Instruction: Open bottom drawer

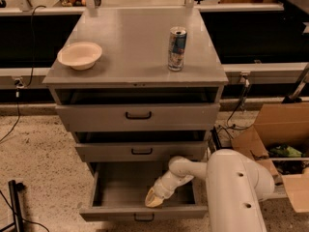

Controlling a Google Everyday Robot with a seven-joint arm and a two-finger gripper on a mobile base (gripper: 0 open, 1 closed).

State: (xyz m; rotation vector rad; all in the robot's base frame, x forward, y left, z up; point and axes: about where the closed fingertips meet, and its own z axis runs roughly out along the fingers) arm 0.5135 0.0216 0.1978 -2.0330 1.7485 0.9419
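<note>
The grey cabinet's bottom drawer (116, 187) is pulled out toward me, showing its plain grey inside. Its front panel (111, 212) with the small black bar handle (143, 219) sits at the bottom edge of the view. My gripper (154, 198) reaches down from the white arm (236, 187) into the drawer's right front part, just behind the front panel and a little right of the handle. The middle drawer (142, 151) and top drawer (138, 115) are each pulled out slightly.
A cream bowl (79, 55) and a drink can (177, 48) stand on the cabinet top. An open cardboard box (280, 144) sits on the floor at right. Cables run along the floor and a black stand (17, 207) is at lower left.
</note>
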